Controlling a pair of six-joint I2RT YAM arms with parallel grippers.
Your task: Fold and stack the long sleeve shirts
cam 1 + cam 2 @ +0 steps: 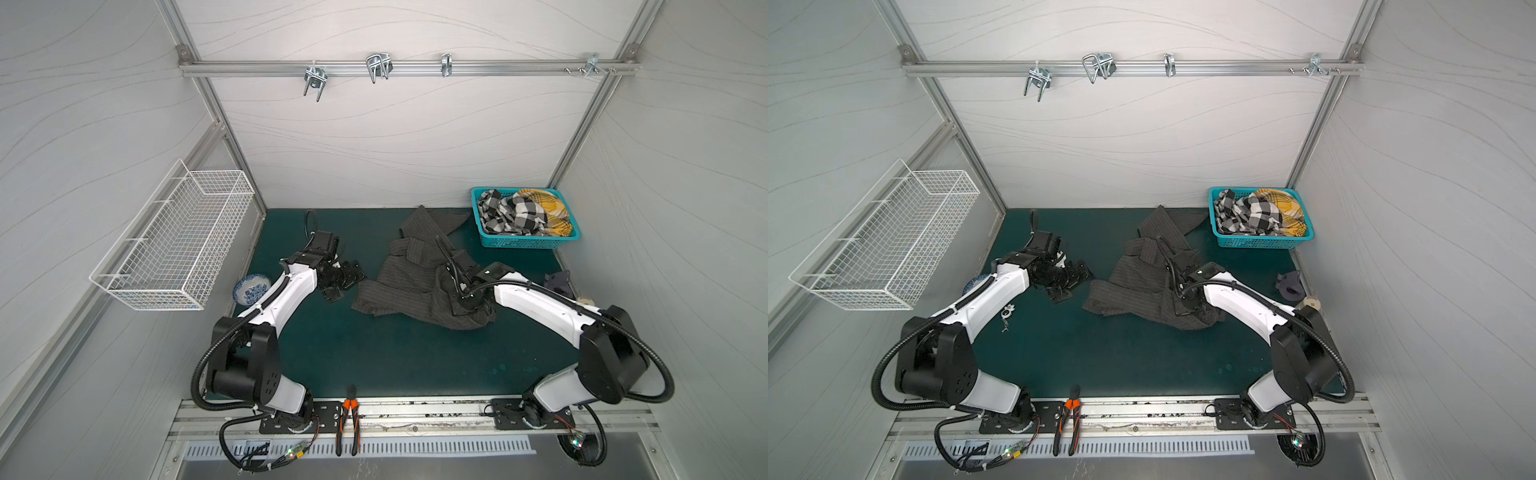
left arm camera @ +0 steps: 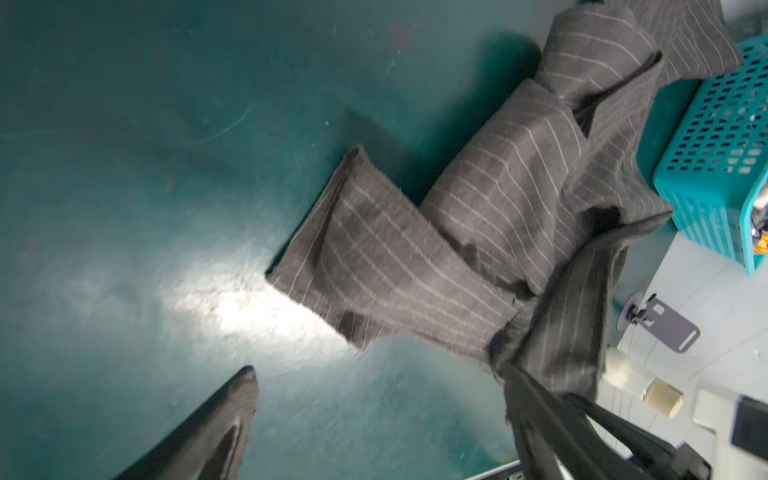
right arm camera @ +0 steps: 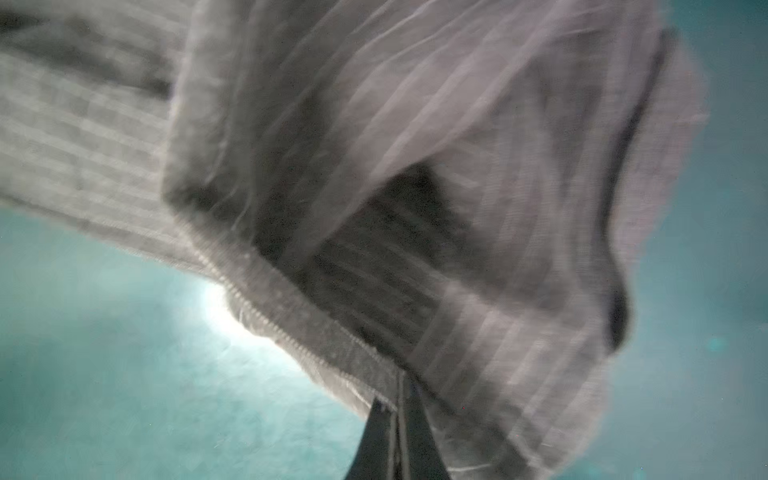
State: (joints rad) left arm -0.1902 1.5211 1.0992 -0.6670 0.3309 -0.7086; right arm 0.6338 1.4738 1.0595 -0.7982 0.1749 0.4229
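Note:
One long sleeve shirt (image 1: 399, 274) (image 1: 1133, 282), dark charcoal with thin pale pinstripes, lies crumpled on the green mat in both top views. A sleeve trails toward the back. My right gripper (image 1: 457, 307) (image 3: 399, 399) sits at the shirt's near right part and is shut on a hemmed edge of the cloth (image 3: 374, 166). That edge is lifted and blurred in the right wrist view. My left gripper (image 1: 345, 282) (image 2: 376, 372) stands open just left of the shirt (image 2: 478, 216), with only mat between its fingers.
A teal basket (image 1: 523, 239) of checked clothes stands at the back right, touching the sleeve. A white wire basket (image 1: 178, 249) hangs on the left wall. A blue-patterned bowl (image 1: 251, 286) lies under the left arm. Orange-handled pliers (image 1: 348, 419) rest on the front rail.

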